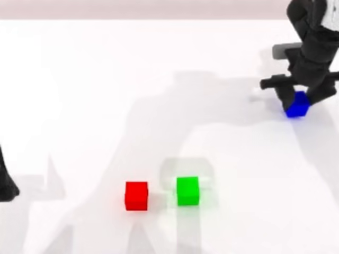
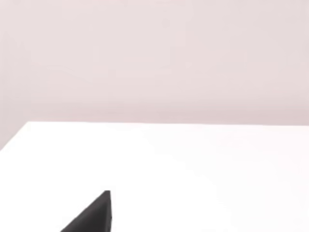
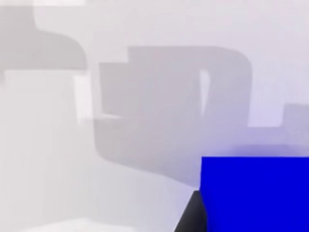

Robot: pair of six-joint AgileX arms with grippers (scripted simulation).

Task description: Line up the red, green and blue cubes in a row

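Note:
The red cube [image 1: 136, 195] and the green cube [image 1: 187, 190] sit side by side near the table's front, a small gap between them. The blue cube [image 1: 296, 105] is at the far right, between the fingers of my right gripper [image 1: 299, 100], which is shut on it. In the right wrist view the blue cube [image 3: 256, 193] fills the corner, with one dark finger [image 3: 193, 215] pressed against its side. My left arm [image 1: 6, 188] is parked at the table's left edge. Only one finger [image 2: 96, 215] of its open gripper shows in the left wrist view.
The white table [image 1: 106, 95] carries only the three cubes and the arms' shadows. A pale wall [image 2: 154, 58] rises behind the table's far edge.

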